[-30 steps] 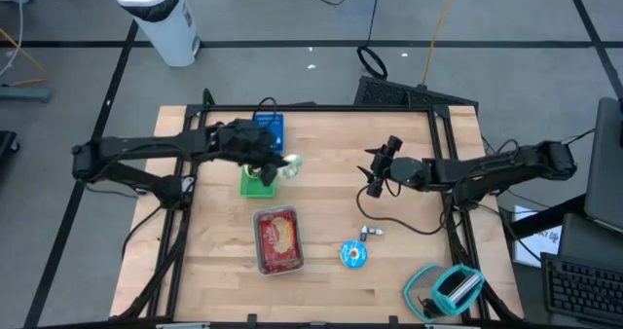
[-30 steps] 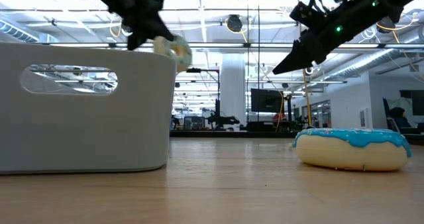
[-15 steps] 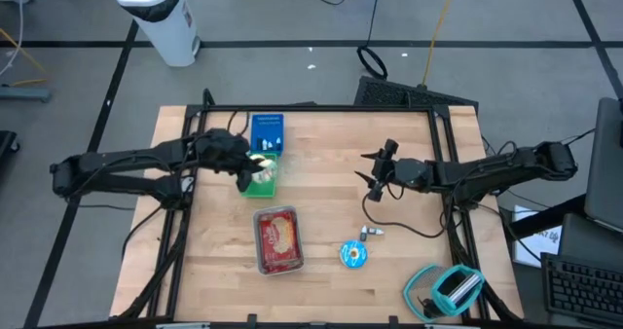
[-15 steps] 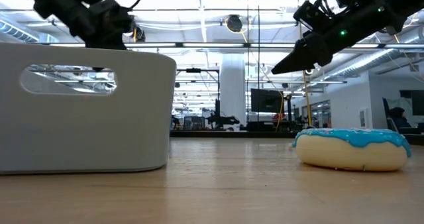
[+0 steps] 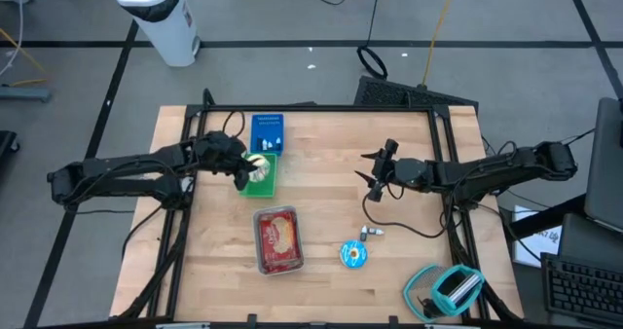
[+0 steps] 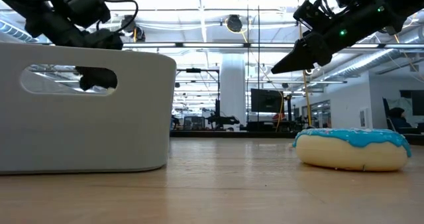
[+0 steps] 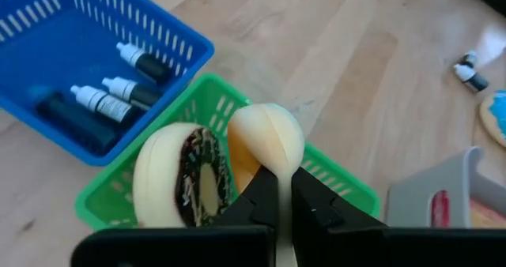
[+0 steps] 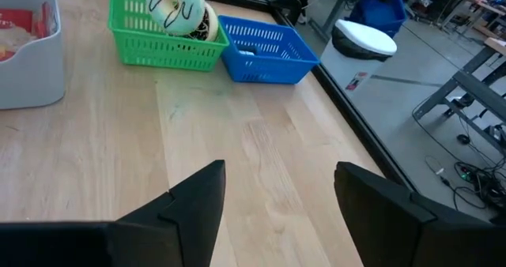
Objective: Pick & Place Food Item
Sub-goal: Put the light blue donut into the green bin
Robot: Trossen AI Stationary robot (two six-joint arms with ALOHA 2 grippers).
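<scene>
Left gripper (image 7: pixel 278 208) clamped on pale toy donut (image 7: pixel 265 141), one donut (image 7: pixel 178 184) in green basket (image 7: pixel 107 208) (perhaps more), right gripper (image 8: pixel 277 192) apart.

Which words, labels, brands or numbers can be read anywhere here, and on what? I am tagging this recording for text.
None can be read.
White bin beside the table: a dark label, too small to read.
Red package in the grey tub: print, blurred.
Small bottles in the blue basket: no legible labels.
Paper on the floor at the right: print too small.
Screens in the room behind, low view: nothing legible.
</scene>
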